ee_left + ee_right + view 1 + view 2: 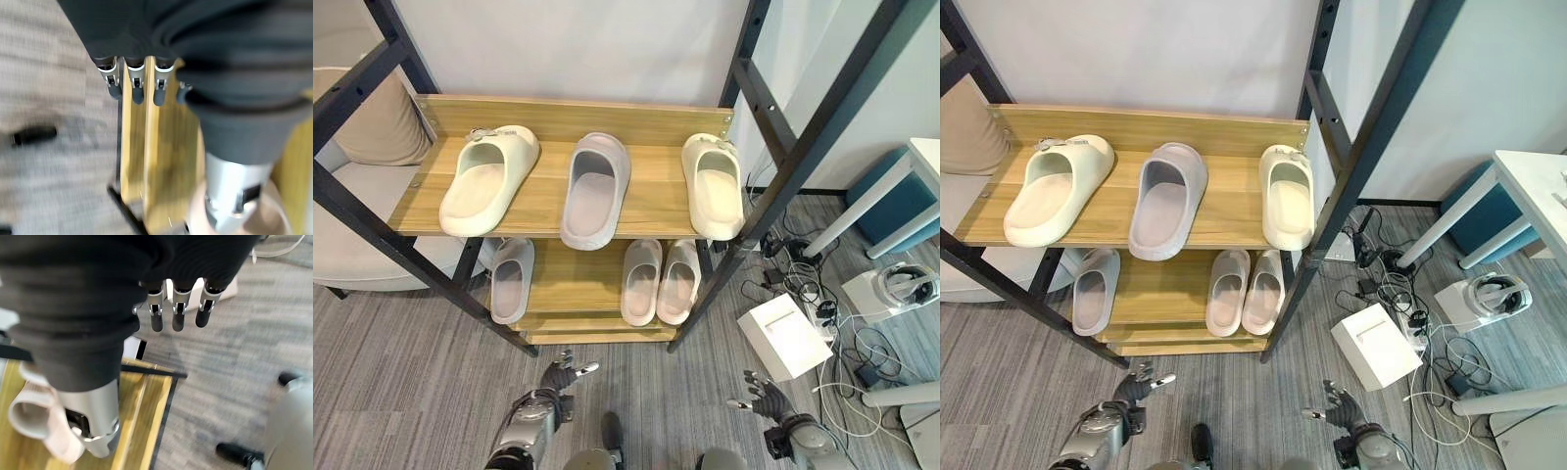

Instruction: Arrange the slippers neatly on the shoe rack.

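Both hands, left hand (558, 377) and right hand (762, 397), hang relaxed and empty over the carpet (401, 382) before the shoe rack (558, 201). Six slippers (three per shelf) sit there; a white box (783, 336) lies right.

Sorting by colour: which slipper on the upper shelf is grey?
The middle slipper on the upper shelf; the slippers either side of it are cream.

Shoe rack (543, 211), three slippers (594, 188) above (three below), both hands low

Grey carpet (401, 392), white wall (578, 49)
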{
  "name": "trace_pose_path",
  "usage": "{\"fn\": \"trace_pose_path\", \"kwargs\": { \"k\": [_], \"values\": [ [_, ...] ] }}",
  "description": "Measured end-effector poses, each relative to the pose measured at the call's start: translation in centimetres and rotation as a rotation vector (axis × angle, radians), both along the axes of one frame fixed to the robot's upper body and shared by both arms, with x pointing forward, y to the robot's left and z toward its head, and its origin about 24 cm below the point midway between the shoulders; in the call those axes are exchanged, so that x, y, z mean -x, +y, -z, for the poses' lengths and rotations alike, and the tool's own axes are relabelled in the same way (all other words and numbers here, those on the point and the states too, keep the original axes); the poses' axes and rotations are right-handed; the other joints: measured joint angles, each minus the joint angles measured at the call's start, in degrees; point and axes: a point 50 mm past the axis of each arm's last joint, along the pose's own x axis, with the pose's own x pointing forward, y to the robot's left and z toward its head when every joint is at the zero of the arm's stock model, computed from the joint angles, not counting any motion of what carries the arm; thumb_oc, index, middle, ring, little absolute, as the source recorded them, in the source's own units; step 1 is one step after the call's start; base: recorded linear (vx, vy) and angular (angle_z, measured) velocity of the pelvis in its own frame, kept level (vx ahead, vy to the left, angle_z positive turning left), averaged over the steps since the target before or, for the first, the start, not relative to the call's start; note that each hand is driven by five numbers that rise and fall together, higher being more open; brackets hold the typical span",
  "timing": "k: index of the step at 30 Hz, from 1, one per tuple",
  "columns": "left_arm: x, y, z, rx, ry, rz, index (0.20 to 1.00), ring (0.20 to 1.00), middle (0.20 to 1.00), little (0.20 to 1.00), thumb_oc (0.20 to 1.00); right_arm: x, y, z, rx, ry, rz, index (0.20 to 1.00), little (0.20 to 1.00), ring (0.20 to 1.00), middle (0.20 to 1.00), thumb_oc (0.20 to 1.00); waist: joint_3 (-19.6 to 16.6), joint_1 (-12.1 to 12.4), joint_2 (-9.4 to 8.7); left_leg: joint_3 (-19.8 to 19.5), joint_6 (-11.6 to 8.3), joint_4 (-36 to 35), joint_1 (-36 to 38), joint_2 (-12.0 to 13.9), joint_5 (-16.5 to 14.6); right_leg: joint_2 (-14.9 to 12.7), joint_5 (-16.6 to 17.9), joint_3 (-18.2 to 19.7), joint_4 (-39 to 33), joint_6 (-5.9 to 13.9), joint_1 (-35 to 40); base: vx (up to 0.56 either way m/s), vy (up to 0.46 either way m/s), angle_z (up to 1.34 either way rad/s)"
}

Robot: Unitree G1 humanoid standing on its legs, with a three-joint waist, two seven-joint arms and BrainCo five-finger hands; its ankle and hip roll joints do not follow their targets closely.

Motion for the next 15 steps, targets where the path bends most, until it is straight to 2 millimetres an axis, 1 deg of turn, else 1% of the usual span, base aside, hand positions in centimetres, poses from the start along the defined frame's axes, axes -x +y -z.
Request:
{"fn": "trace_pose_path", "kwargs": {
  "k": [1, 2, 3, 4, 5, 6, 7, 8, 9, 10, 11, 12, 13, 14, 15],
  "values": [
    [0.2, 0.5, 0.0, -0.008, 0.003, -0.013, 1.000, 1.000, 1.000, 1.000, 1.000, 0.1, 0.2, 0.0, -0.007, 0.001, -0.005, 1.000, 1.000, 1.000, 1.000, 1.000, 0.1, 0.3, -0.16, 0.2, -1.03, 0.0, 0.4, 0.0, -1.0, 0.8, 0.0, 0.0, -1.6, 0.10, -1.5, 0.12, 0.008, 0.06],
    [0.6, 0.8, 0.2, -0.009, 0.013, -0.029, 1.000, 1.000, 1.000, 1.000, 1.000, 0.1, 0.3, 0.1, -0.011, 0.002, -0.002, 1.000, 1.000, 1.000, 1.000, 1.000, 0.3, 0.1, -0.58, 0.1, -1.19, -0.2, 1.2, -0.2, -1.4, 3.5, 1.2, -1.5, -6.0, -1.06, -2.9, 0.19, -0.017, 0.22],
    [0.9, 1.0, 0.2, -0.007, 0.015, -0.046, 1.000, 1.000, 1.000, 1.000, 1.000, 0.2, 0.3, 0.1, -0.012, 0.006, 0.000, 1.000, 1.000, 1.000, 1.000, 1.000, 0.6, -0.4, -0.66, -1.7, -1.34, -0.3, 1.9, -0.1, -1.5, 7.2, 3.1, -1.1, -8.5, -1.81, -4.0, 0.16, -0.057, 0.58],
    [0.9, 1.0, 0.2, -0.007, 0.015, -0.044, 1.000, 1.000, 1.000, 1.000, 1.000, 0.5, 0.2, 0.3, -0.012, 0.013, 0.004, 1.000, 1.000, 1.000, 1.000, 1.000, 0.5, -1.2, -0.91, -3.0, -1.56, -0.2, 2.2, -0.4, -1.4, 8.6, 3.9, -0.2, -9.6, -2.88, -3.5, 0.16, -0.121, 0.86],
    [1.0, 0.4, 0.4, 0.011, 0.015, -0.039, 1.000, 1.000, 1.000, 1.000, 1.000, 1.4, 0.1, 0.6, -0.011, 0.036, 0.013, 1.000, 1.000, 1.000, 1.000, 1.000, 0.4, -1.4, -1.52, -4.5, -2.39, 0.0, 3.8, -1.0, -1.7, 9.8, 6.8, 1.8, -11.7, -6.10, -1.2, 0.10, -0.119, 0.69],
    [1.4, 0.3, 0.5, 0.016, 0.020, -0.041, 1.000, 1.000, 1.000, 1.000, 1.000, 1.6, 0.1, 0.7, -0.012, 0.045, 0.012, 1.000, 1.000, 1.000, 1.000, 1.000, 0.6, -0.5, -1.23, -4.9, -3.53, 0.8, 4.1, -0.6, -2.4, 10.4, 8.0, 1.9, -12.6, -6.96, 0.4, 0.08, -0.093, 0.47],
    [1.8, 0.3, 0.5, 0.020, 0.020, -0.040, 1.000, 1.000, 1.000, 1.000, 1.000, 1.6, 0.0, 0.8, -0.011, 0.047, 0.012, 1.000, 1.000, 1.000, 1.000, 1.000, 0.7, -0.4, -1.09, -5.4, -5.32, 3.0, 3.7, -0.1, -3.6, 10.7, 8.4, 1.7, -13.6, -7.47, 1.6, 0.03, -0.037, 0.23],
    [1.9, 0.2, 0.6, 0.024, 0.019, -0.035, 1.000, 1.000, 1.000, 1.000, 1.000, 1.8, -0.2, 0.8, -0.005, 0.050, 0.016, 1.000, 1.000, 1.000, 1.000, 1.000, 1.0, -0.9, -1.32, -6.0, -6.84, 6.0, 3.3, 0.3, -4.7, 10.7, 9.2, 1.2, -15.1, -8.40, 3.0, 0.01, -0.012, 0.43],
    [2.0, -0.1, 0.6, 0.036, 0.021, -0.031, 1.000, 1.000, 1.000, 1.000, 1.000, 1.6, -0.8, 0.6, 0.015, 0.049, 0.012, 1.000, 1.000, 1.000, 1.000, 1.000, 1.8, 0.6, -0.43, -7.0, -7.66, 11.3, 1.3, 1.2, -5.4, 11.2, 9.3, 0.0, -17.2, -10.09, 4.9, 0.06, 0.078, 0.36],
    [1.6, -0.2, 0.5, 0.037, 0.014, -0.022, 1.000, 1.000, 1.000, 1.000, 1.000, 1.6, -1.2, 0.5, 0.024, 0.048, 0.011, 1.000, 1.000, 1.000, 1.000, 1.000, 2.1, 0.5, -0.67, -7.9, -7.60, 13.9, -0.2, 1.3, -5.7, 11.1, 9.7, -0.1, -17.9, -10.42, 5.4, 0.05, 0.088, 0.23],
    [1.8, -0.2, 0.6, 0.038, 0.019, -0.023, 1.000, 1.000, 1.000, 1.000, 1.000, 1.1, -1.3, 0.3, 0.031, 0.034, 0.008, 1.000, 1.000, 1.000, 1.000, 1.000, 2.2, 0.6, -0.54, -8.0, -7.64, 14.6, -0.5, 2.0, -5.8, 11.0, 9.8, -0.1, -18.4, -10.77, 5.8, 0.10, 0.199, 0.17],
    [1.7, 0.0, 0.6, 0.032, 0.020, -0.022, 1.000, 1.000, 1.000, 1.000, 1.000, 0.7, -1.3, 0.1, 0.022, 0.020, 0.020, 1.000, 1.000, 1.000, 1.000, 1.000, 2.5, 0.3, -0.98, -7.5, -8.24, 15.5, -1.8, 3.2, -8.0, 10.6, 9.9, -0.7, -20.6, -11.73, 7.0, 0.05, 0.108, 0.24],
    [1.4, -0.2, 0.5, 0.034, 0.012, -0.019, 1.000, 1.000, 1.000, 1.000, 1.000, 0.5, -1.5, -0.1, 0.016, 0.008, 0.036, 1.000, 1.000, 1.000, 1.000, 1.000, 2.5, 0.2, -2.10, -7.9, -9.20, 11.9, -2.3, 5.9, -7.2, 10.3, 10.0, -1.1, -22.1, -11.28, 7.3, 0.12, 0.284, 0.35],
    [1.0, -0.5, 0.3, 0.035, 0.004, -0.005, 1.000, 1.000, 1.000, 1.000, 1.000, 0.6, -1.8, -0.1, 0.014, 0.009, 0.059, 1.000, 1.000, 1.000, 1.000, 1.000, 2.4, 0.2, -1.38, -9.4, -12.13, 9.4, -2.8, 9.0, -5.3, 10.9, 10.3, -1.6, -22.6, -11.35, 7.4, 0.12, 0.259, 0.25],
    [0.8, -1.1, 0.4, 0.046, 0.004, 0.007, 1.000, 1.000, 1.000, 1.000, 1.000, 0.7, -2.3, -0.1, 0.026, 0.013, 0.066, 1.000, 1.000, 1.000, 1.000, 1.000, 2.6, -0.2, -1.01, -10.6, -13.34, 6.8, -3.3, 14.2, -3.8, 11.3, 10.6, -1.6, -22.3, -11.11, 7.4, 0.12, 0.260, 0.13]
  ]
}}
